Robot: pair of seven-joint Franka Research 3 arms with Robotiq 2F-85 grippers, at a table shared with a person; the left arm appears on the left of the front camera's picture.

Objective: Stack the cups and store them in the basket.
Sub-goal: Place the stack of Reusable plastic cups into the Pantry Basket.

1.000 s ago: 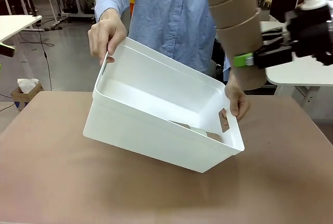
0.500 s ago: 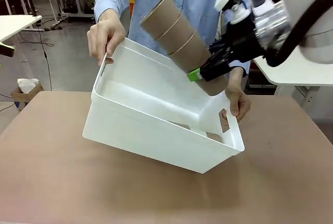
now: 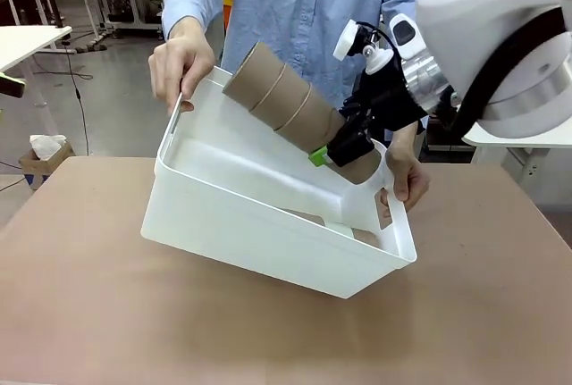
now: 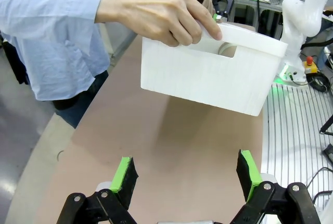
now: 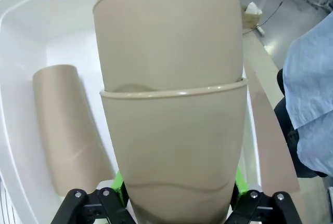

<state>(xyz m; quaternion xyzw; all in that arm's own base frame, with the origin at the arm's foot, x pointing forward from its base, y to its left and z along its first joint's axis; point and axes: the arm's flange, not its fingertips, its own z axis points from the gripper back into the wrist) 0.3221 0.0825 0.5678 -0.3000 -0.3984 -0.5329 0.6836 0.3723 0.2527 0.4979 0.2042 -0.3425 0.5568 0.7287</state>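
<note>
A: What could go wrong for you here?

B: Your right hand (image 3: 332, 154) is clenched on the stack of cups (image 3: 290, 110), near its lower end, with the stack lying slanted over the basket (image 3: 268, 233). The basket is tilted and held up at both handles by the person's hands (image 3: 183, 63), clear of the table (image 3: 107, 313). If you let go from this height I'd expect the stack to slide down the sloped floor and knock the far wall, or split apart, since it's only nested

A: Anything else inside the basket?

B: Yes, the right wrist view shows another tan cup (image 5: 67, 135) lying on its side on the basket floor, just beside the stack. Drop onto it and the stack could roll or bounce. Also watch the fingers (image 3: 407, 184) at the handle slot near your hand, a pinch is possible if you push lower

A: How does the stack look?

B: Matte tan, cardboard-like, tapered. At least three rims show along it in the front view; I can't tell the full count. A mint cup isn't something I can pick out

A: And your left hand?

B: Left hand (image 4: 184, 174) is released, pads wide apart, holding nothing, well apart from the basket and high over the table. Keep it there so it doesn't bump the basket's underside
</note>
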